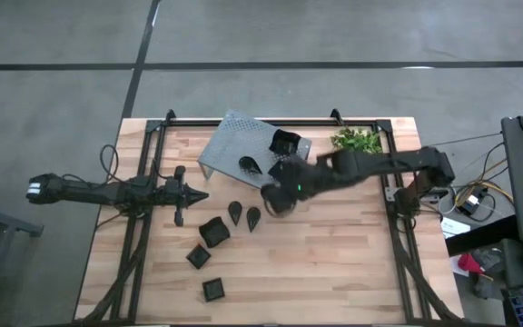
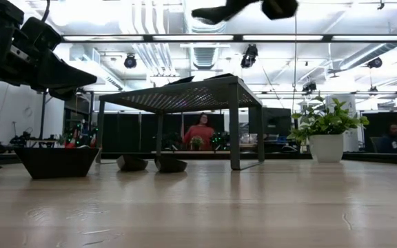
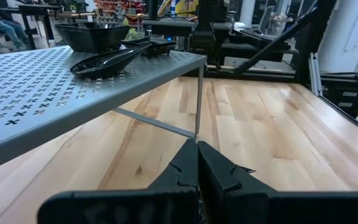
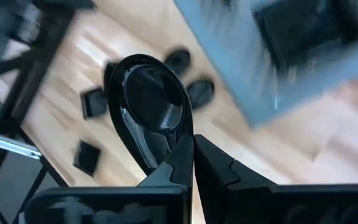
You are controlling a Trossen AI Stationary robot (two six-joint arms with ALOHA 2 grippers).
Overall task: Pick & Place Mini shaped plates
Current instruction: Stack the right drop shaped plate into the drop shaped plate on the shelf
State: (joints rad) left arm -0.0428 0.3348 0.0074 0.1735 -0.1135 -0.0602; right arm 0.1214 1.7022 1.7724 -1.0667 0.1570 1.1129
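My right claw point(image 4: 192, 144) is clenched on the narrow end of a glossy black teardrop plate point(image 4: 149, 102), lifted well clear of the wooden bench point(image 1: 334, 263). Seen from above, this claw point(image 1: 280, 196) hangs just off the near corner of the grey perforated shelf point(image 1: 230, 141), my right arm reaching in from the bench's right edge. On the shelf sit three more dark dishes: two square plates point(image 1: 285, 143) near its right end and a leaf-shaped plate point(image 1: 247, 164) close to its front edge. On the bench below and to the left lie two small teardrop plates point(image 1: 243, 215) side by side, with three square plates point(image 1: 212, 232) trailing toward the front edge. A small green plant point(image 1: 356, 140) in a white pot stands at the back right, beside the shelf. My left claw point(image 1: 200, 193) is clenched on nothing, hovering over the left part of the bench with its tip toward the shelf.
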